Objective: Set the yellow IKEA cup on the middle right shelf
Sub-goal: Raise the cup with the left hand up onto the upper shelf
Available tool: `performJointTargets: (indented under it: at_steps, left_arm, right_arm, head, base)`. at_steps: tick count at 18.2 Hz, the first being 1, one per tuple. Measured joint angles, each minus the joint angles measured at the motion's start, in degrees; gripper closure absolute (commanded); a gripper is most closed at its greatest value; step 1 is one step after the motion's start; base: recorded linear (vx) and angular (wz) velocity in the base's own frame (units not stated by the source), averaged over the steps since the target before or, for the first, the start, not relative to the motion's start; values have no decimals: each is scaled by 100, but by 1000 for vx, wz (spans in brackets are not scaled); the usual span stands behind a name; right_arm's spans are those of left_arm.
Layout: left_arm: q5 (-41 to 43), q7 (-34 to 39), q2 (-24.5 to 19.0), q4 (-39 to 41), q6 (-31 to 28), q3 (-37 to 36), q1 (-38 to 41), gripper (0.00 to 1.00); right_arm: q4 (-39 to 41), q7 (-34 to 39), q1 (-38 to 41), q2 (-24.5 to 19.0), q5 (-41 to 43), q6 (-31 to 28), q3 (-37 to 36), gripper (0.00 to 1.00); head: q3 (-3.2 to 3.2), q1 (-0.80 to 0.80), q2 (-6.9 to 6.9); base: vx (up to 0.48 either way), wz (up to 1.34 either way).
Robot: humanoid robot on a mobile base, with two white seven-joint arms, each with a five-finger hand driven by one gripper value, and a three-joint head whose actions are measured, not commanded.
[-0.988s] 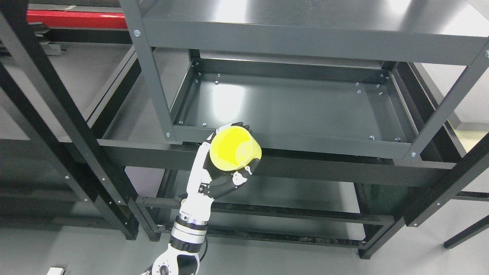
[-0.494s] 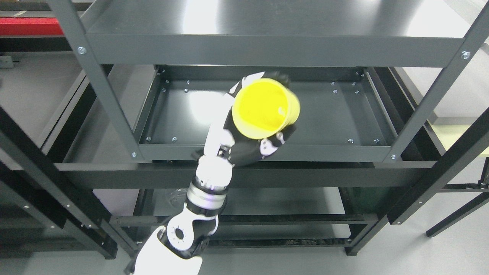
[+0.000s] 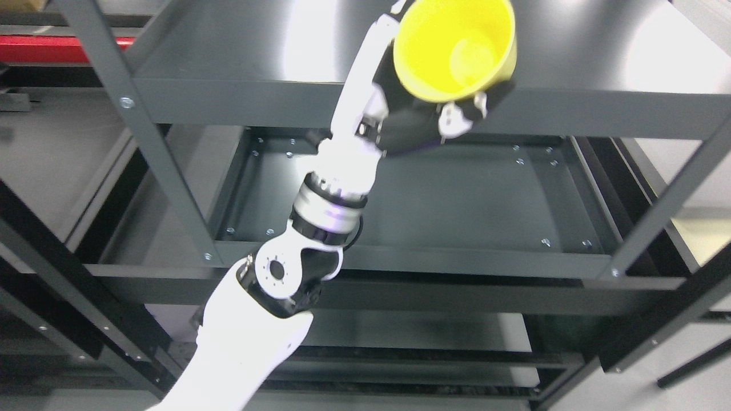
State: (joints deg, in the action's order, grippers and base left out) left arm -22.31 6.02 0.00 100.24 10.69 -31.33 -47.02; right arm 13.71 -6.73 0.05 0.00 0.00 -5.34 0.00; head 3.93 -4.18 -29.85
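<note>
Head view. One left hand [image 3: 425, 111], white-shelled with black finger segments, is wrapping its fingers around the base and lower wall of one yellow cup [image 3: 457, 48]; its arm is entering from the lower left as a smooth white forearm with a ribbed metallic wrist ring. The cup is a smooth, glossy plastic cone, wider at the rim than at the base, tilting so that its round mouth is facing the camera. Nothing is showing inside it but the pale circle of its floor. It is sitting in the grasp above the palm, in front of the upper shelf board [image 3: 228, 63] of a dark grey metal rack [image 3: 668, 200], touching no shelf surface. Below the hand, one tray-like shelf [image 3: 457, 200] with raised edges and small bolts along its border is lying bare. A lower shelf [image 3: 400, 331] is showing beneath that. To the hand's left, black frame beams [image 3: 45, 240] are crossing diagonally, with one red bar [image 3: 34, 43] behind them.
</note>
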Motion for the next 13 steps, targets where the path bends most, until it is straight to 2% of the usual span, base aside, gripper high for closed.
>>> performJointTargets:
  at_steps: [2,4,6,13]
  left_arm:
    - [-344,427,0,23,-803,-18,-383,100]
    - [-1052,1109,0,50,-1999,-25,-921,100]
    - [-1594,1585,0,34,-2787,-37,-1274,100]
    - [-3310,2026,1,-350,-4209,-144,-2360,100]
  right_arm:
    - [2,-1,-10,0,0,6,0,1]
    - [1,-2,-7,0,0,15,0,1]
    - [1,-7,-6,0,0,30,0,1]
    - [0,-16,-3,0,0,9,0,1]
  head:
    - [0,0,1]
    - [0,0,0]
    - [0,0,1]
    - [0,0,0]
  base:
    - [173,314]
    - [50,244]
    - [17,97]
    - [-42,-84]
